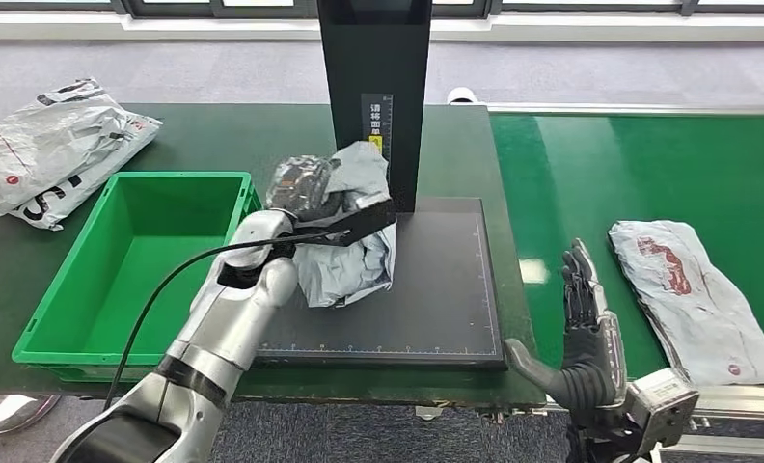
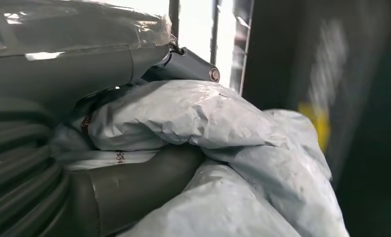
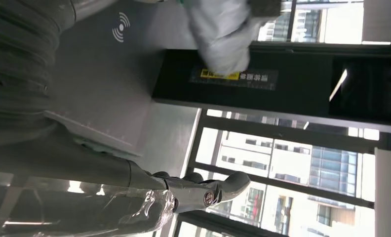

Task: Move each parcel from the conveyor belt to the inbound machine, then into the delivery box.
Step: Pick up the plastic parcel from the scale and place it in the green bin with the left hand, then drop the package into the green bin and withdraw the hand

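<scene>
My left hand (image 1: 304,196) grips a crumpled grey parcel (image 1: 351,258) over the left part of the inbound machine's black plate (image 1: 441,289), just in front of its black column (image 1: 373,77). In the left wrist view the thumb (image 2: 134,185) and fingers (image 2: 186,64) clamp the parcel (image 2: 208,118) from both sides. Another flat grey parcel (image 1: 695,294) with red print lies on the green conveyor belt (image 1: 629,164) at the right. My right hand (image 1: 583,333) stands open and upright at the belt's near left corner, holding nothing. The right wrist view shows its fingers (image 3: 198,190) spread, with the held parcel (image 3: 223,34) beyond.
The green delivery box (image 1: 45,323) sits left of the machine plate, with nothing showing inside it. Several white and grey parcels (image 1: 50,149) are piled on the dark table at the far left. A black cable (image 1: 166,285) runs along my left forearm.
</scene>
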Available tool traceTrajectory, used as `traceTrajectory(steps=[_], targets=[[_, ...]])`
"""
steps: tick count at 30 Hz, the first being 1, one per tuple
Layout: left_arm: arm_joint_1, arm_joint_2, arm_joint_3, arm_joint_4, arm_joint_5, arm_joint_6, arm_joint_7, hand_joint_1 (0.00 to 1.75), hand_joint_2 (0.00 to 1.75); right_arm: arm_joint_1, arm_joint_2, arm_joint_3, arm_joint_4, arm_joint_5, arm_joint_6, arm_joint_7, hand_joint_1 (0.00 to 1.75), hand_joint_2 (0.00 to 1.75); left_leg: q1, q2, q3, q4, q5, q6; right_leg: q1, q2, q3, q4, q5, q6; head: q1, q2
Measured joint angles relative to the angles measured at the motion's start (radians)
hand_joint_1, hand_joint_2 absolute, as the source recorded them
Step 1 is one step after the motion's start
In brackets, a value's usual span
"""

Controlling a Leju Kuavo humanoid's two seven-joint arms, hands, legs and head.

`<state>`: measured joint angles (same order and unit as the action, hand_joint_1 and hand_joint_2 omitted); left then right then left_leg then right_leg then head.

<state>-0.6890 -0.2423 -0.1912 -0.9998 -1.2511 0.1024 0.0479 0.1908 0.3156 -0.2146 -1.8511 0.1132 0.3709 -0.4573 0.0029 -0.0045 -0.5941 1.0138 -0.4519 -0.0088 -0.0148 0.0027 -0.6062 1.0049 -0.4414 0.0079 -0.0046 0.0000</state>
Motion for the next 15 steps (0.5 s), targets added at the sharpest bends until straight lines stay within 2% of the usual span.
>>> traceTrajectory(steps=[3, 7, 10, 15], targets=[[0.068, 0.029, 0.027, -0.199, 0.003, 0.044, 0.023, 1.75, 1.75, 0.009, 0.006, -0.017, -0.017, 0.002, -0.005, -0.001, 0.00, 1.75, 0.000, 0.001, 0.000, 0.000, 0.000, 0.000, 0.000, 0.000, -0.001, 0.000, -0.001, 0.000, 0.000, 0.000], [0.141, 0.062, 0.072, -0.391, -0.037, 0.115, 0.060, 1.75, 1.75, 0.018, 0.009, -0.028, -0.033, 0.004, -0.017, -0.001, 0.00, 1.75, 0.000, 0.001, 0.000, -0.001, 0.000, 0.000, 0.000, 0.000, -0.001, 0.000, -0.001, 0.000, 0.000, 0.000], [0.184, 0.080, 0.109, -0.485, -0.087, 0.162, 0.091, 1.75, 1.75, 0.022, 0.010, -0.029, -0.041, 0.005, -0.023, 0.000, 0.00, 1.75, 0.000, 0.001, 0.000, -0.001, 0.000, 0.000, 0.000, 0.000, -0.001, 0.000, -0.001, 0.000, 0.000, 0.000], [0.225, 0.098, 0.147, -0.568, -0.135, 0.185, 0.123, 1.75, 1.75, 0.025, 0.012, -0.030, -0.048, 0.005, -0.027, 0.001, 0.00, 1.75, 0.000, 0.000, 0.000, -0.001, 0.000, 0.000, 0.000, -0.001, 0.000, 0.000, -0.001, 0.000, 0.000, 0.000]])
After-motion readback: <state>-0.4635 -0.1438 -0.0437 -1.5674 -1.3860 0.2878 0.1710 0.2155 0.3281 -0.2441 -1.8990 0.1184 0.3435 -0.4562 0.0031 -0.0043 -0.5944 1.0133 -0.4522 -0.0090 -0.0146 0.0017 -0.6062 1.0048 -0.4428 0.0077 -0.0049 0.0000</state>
